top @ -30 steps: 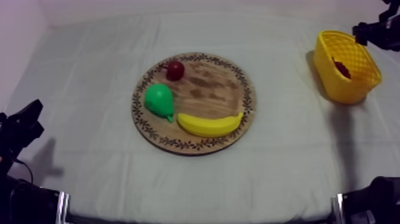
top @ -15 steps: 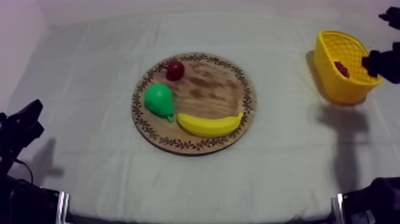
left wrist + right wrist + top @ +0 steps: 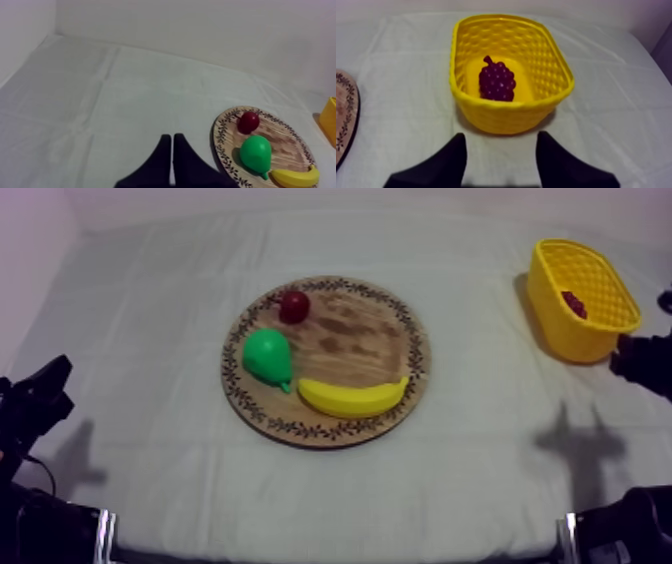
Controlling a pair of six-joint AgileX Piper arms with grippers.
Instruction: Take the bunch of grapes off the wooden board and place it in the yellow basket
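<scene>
count of items – one round wooden board (image 3: 355,338) with a patterned rim, one yellow basket (image 3: 570,338), four toy fruits, two grippers.

on the board: one pear (image 3: 267,356) at the left, one banana (image 3: 352,397) along the near edge, one small red fruit (image 3: 294,306) at the far side. the pear's tip is just beside the banana's left end; the red fruit lies apart from both.

the bunch of grapes (image 3: 497,80) lies inside the basket, on its floor, stem toward the far wall. the basket stands upright at the far right of the table, well apart from the board.

right gripper (image 3: 501,135): fingers spread apart, nothing between them, positioned just near of the basket and pointing at it. in the top view it sits at the right edge, on the near side of the basket.

left gripper (image 3: 172,136): fingers pressed together in a narrow wedge, holding nothing, low at the near left, left of the board.

change against the earlier frames – the right gripper was over the basket's far rim, then at its right wall; it is now drawn back to the near side, off the basket. board, three fruits, basket and left arm are unmoved.
</scene>
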